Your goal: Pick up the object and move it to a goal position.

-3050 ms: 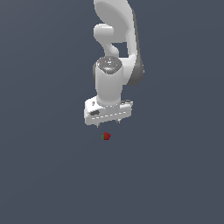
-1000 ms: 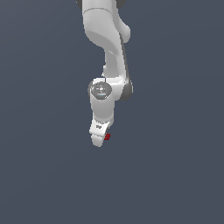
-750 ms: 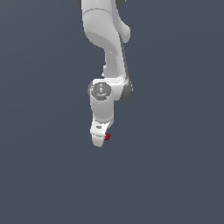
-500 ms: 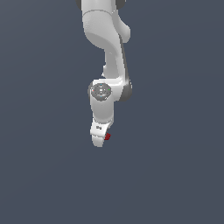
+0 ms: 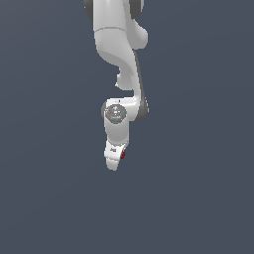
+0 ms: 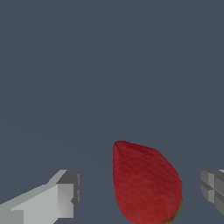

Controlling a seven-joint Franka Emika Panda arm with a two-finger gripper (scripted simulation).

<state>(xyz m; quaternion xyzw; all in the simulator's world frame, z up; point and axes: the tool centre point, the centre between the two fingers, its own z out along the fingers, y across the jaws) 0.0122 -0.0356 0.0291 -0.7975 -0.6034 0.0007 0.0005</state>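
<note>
- Our white end effector [image 6: 140, 190] stands open around the small dark red, bumpy strawberry-like object [image 6: 145, 183], gripping nothing.
- It sits nearer one finger [image 6: 213, 187]; we judge closing could nudge it sideways or roll it out.

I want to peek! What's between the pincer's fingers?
A red strawberry sits between the two fingers, with gaps on both sides, so neither touches it. In the exterior view the pincer covers most of it; only a red speck shows. What is under it stays hidden.
</note>
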